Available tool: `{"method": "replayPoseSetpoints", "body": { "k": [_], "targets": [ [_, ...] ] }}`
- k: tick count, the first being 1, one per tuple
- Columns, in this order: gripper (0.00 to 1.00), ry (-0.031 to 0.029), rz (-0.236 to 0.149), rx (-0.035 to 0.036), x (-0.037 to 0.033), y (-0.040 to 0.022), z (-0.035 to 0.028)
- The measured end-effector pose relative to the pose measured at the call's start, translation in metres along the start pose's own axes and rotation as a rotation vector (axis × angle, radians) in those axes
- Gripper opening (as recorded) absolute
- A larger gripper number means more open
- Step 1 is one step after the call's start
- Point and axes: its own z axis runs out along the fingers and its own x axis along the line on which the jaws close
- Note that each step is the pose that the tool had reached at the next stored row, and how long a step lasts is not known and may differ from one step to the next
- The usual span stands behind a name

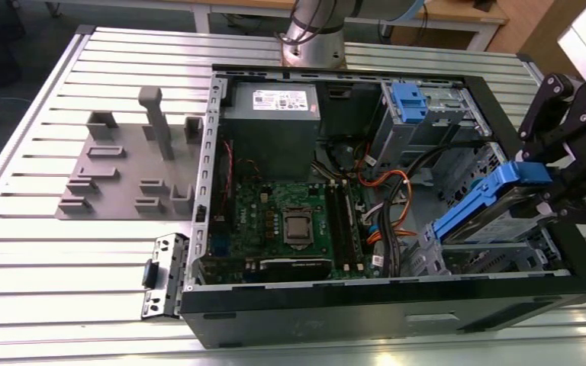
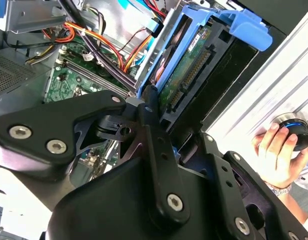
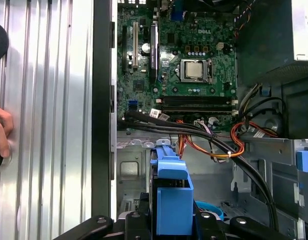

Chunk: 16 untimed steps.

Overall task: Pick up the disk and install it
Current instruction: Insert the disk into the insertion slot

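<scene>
The biggest thing is the table (image 1: 49, 267), made of long shiny metal strips with grooves between them. On it lies a big black computer case (image 1: 375, 316), shaped like a box with its side off.

In the exterior view, a grey metal power box (image 1: 271, 126) with a white sticker sits inside the case at eleven o'clock. A flat green board (image 1: 293, 221) full of tiny parts lies at seven o'clock. A dull grey plastic stand (image 1: 110, 164) with pegs and slots rests on the table at nine o'clock from the case.

The disk (image 1: 491, 204) is a flat rectangle with smooth, bright blue plastic rails around it. It is at four o'clock in the case and it is tilted. Its low end is at a silver metal cage (image 1: 476, 255) and its high end is up by the case wall. The second wrist view shows the disk (image 2: 191, 70) from below, with a green underside and a dark plug strip. In the first wrist view, the blue end of the disk (image 3: 172, 192) sticks out.

The gripper (image 1: 552, 191) is black and hard, with round silver screws. Its fingers (image 2: 149, 102) are squeezed onto the high end of the disk, one on each side.

Orange and black wires (image 1: 390, 191) curl just beside the cage, at nine o'clock from the disk. A blue bracket (image 1: 410, 99) sits on another cage at one o'clock in the case.

A person's hand (image 2: 271, 152) rests on a round black knob (image 2: 295, 131) on the table.
</scene>
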Motion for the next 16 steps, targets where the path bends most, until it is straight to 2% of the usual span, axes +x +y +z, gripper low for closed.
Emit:
{"method": "replayPoseSetpoints", "body": {
  "k": [7,16],
  "targets": [
    [0.36,0.0001,0.0,0.0,0.0002,-0.0002,0.0025],
    [0.38,0.0004,0.0,0.0,0.0003,-0.0002,0.0027]
  ]
}}
